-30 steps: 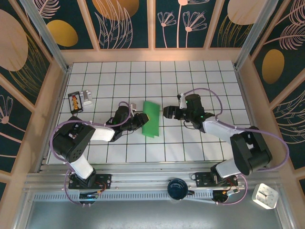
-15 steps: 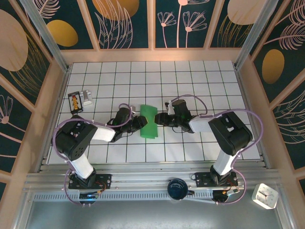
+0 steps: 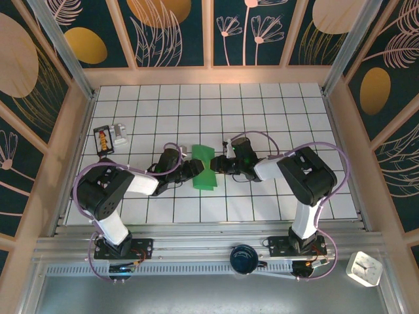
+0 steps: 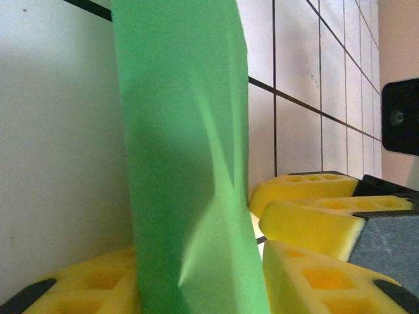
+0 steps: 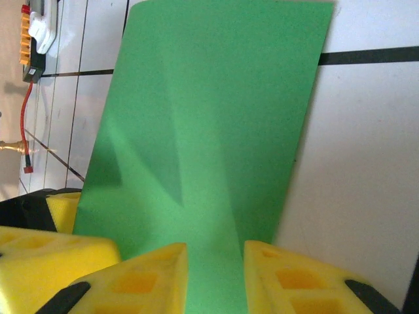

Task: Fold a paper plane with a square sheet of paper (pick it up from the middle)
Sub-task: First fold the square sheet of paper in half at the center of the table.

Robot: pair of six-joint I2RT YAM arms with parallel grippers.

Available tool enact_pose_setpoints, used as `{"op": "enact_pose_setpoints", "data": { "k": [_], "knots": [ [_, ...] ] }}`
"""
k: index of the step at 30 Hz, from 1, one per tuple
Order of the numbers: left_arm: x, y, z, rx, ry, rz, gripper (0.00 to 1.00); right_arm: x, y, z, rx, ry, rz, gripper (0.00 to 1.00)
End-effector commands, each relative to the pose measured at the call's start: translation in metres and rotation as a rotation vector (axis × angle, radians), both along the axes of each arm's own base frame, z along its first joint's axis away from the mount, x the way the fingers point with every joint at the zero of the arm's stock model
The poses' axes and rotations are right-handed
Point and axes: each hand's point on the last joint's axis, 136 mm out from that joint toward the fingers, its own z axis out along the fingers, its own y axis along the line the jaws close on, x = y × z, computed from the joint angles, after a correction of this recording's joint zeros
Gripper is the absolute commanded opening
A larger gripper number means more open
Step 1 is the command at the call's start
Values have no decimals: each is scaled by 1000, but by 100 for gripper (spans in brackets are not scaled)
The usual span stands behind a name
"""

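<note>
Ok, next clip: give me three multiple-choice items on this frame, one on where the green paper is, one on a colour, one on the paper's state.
1. Where is the green paper?
A) between the left gripper and right gripper
B) against the back wall
C) on the front rail

2. What colour are the fingers?
A) blue
B) yellow
C) white

3. How is the paper?
A) a flat unfolded square
B) a crumpled ball
C) folded narrow, with creases

Key: 1 A, the top view shows a gripper on each side of it. 2 B, both wrist views show yellow foam. 3 C, crease lines run across a narrow strip.
</note>
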Motion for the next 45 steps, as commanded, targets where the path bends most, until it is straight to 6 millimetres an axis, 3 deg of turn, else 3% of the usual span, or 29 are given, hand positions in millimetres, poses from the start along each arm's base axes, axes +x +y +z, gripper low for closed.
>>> {"op": "enact_pose_setpoints", "data": {
  "k": [1,3,9,16,23,27,36,39,45],
  "knots": [
    [-7,16,-21,104,29,12,49,1,6,-8,-10,4,3,28],
    [-5,18,-14,118,8,14,53,1,5,-11,-17,7,4,27],
    [-3,30,-17,226,3,18,62,-1,3,-17,-30,15,5,25],
    [0,27,-13,277,-5,-32,62,-1,5,-18,-27,19,8,22],
    [2,35,-10,367,3,-51,75,-2,7,-21,-27,26,11,20],
    [0,27,-4,382,3,-79,79,-2,7,-23,-28,30,8,19],
    [-1,5,-4,517,-23,-149,69,-1,9,-23,-23,32,6,18],
    [-2,-3,-14,521,-6,-179,66,-1,10,-22,-19,32,7,18],
    [-1,-12,-16,486,-9,-187,49,0,8,-17,-16,22,2,19]
  ]
}}
